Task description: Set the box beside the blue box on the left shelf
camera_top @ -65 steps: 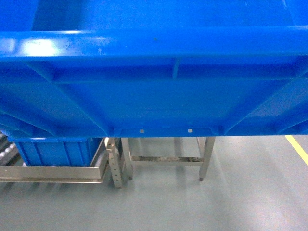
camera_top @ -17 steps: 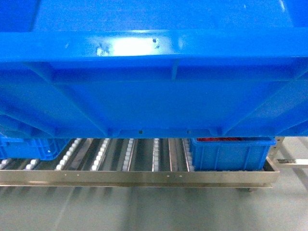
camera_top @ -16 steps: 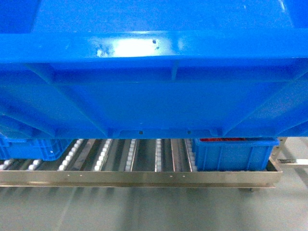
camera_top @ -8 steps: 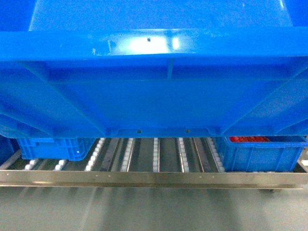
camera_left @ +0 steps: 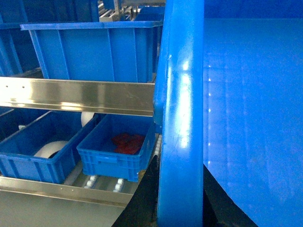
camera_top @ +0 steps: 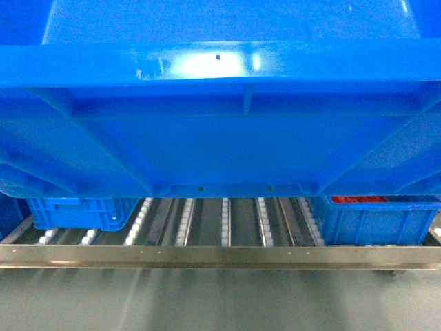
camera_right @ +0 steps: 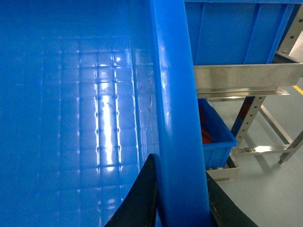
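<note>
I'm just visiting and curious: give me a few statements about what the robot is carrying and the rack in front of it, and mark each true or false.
1. Each gripper clamps a side rim of the big blue crate. True: left gripper, right gripper.
2. The crate rests on the roller shelf. False: it is held above it.
3. The small bin at the shelf's right holds something red. True.
4. The rollers between the two small bins are covered by boxes. False: they lie bare.
5. The floor is wooden. False: it is smooth grey.
</note>
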Tool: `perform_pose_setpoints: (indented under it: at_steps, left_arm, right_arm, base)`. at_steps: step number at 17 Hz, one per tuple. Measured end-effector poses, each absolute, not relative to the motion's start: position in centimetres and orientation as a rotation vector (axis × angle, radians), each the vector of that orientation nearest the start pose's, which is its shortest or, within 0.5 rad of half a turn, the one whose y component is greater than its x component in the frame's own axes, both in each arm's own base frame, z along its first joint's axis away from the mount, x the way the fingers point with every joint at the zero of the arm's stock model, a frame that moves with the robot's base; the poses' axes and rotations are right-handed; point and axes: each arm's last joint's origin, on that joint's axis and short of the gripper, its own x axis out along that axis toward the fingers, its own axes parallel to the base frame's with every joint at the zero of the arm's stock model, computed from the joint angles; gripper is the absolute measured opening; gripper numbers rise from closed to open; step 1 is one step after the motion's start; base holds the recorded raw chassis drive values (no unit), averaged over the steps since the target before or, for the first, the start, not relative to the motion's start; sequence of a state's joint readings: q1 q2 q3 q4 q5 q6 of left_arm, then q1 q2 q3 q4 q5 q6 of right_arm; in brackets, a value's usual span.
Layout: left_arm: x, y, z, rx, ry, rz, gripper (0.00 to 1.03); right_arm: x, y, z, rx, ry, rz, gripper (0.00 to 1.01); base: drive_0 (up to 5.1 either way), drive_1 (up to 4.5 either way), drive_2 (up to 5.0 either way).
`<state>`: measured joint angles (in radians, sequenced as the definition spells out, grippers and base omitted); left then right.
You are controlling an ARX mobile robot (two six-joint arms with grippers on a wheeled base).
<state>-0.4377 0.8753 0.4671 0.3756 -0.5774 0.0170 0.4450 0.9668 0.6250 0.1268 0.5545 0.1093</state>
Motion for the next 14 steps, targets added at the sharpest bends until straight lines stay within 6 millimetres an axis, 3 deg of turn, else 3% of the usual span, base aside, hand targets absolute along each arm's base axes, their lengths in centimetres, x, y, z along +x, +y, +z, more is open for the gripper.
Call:
perform_pose_setpoints:
  at_steps: [14]
  left_arm:
    - [18.01,-6.69,26.13,0.033,0.027,0.139,0.11]
  right_arm:
    - [19.71,7.71,27.57,0.006,0.181,-0.121,0.13]
  base:
    - [0.0,0.00,0.0]
